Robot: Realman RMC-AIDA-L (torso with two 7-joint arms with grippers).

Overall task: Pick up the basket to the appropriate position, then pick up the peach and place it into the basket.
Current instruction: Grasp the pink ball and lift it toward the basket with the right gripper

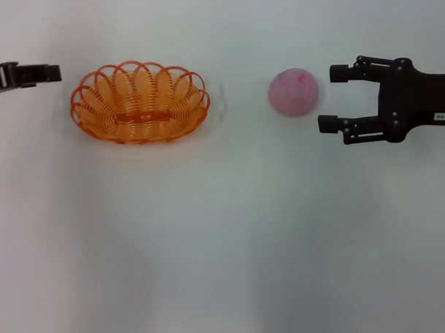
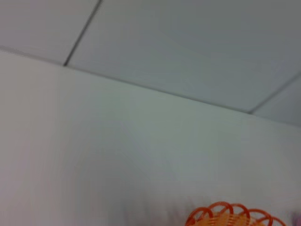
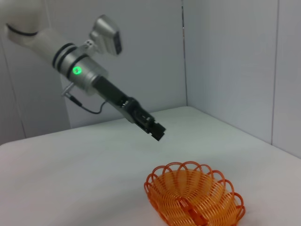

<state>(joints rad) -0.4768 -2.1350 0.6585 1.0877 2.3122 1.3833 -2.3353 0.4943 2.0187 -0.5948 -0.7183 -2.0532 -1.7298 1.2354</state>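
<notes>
Early stage: basket (image 1: 140,103) sits empty on the white table (image 1: 220,239), peach (image 1: 292,92) still out, lying on the table at the basket's 3 o'clock, well apart. Nothing grasped. Right gripper (image 1: 331,98) at the peach's 3 o'clock, just beside it, fingers spread wide, arm level. Left gripper (image 1: 50,74) at the basket's 9 o'clock, raised above the table; its fingers are part open, holding nothing.
</notes>
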